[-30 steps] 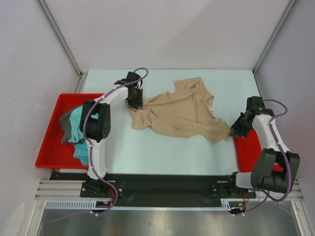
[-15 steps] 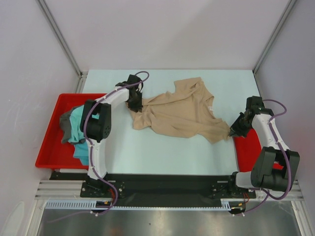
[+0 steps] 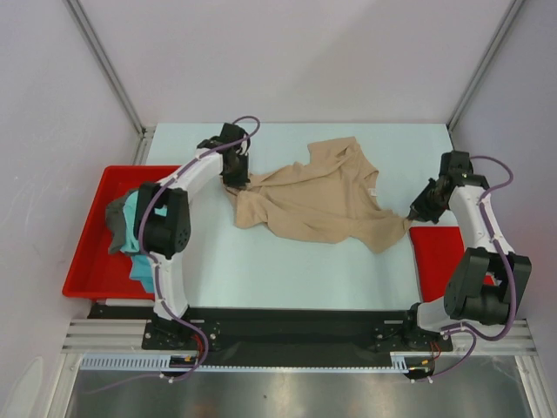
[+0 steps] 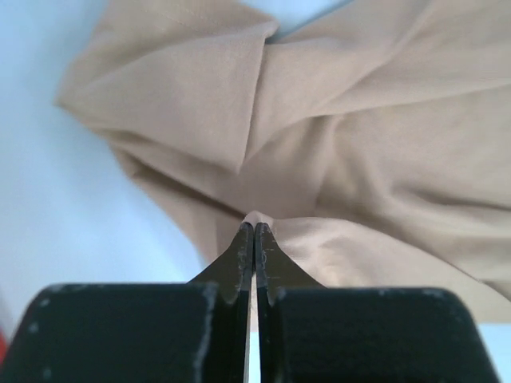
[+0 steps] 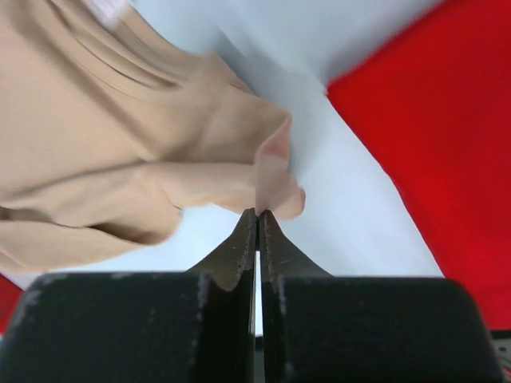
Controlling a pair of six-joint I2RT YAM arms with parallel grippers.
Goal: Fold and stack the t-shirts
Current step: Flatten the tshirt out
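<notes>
Shirt, tan, lay rumpled on table; left gripper pinched one edge, right gripper pinched the opposite corner.

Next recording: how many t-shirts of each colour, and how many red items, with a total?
tan t-shirt: 1
teal t-shirt: 1
dark grey t-shirt: 1
red tray: 1
red mat: 1
Total: 5

Red tray at left, seemingly flat red mat at right, pale table
</notes>
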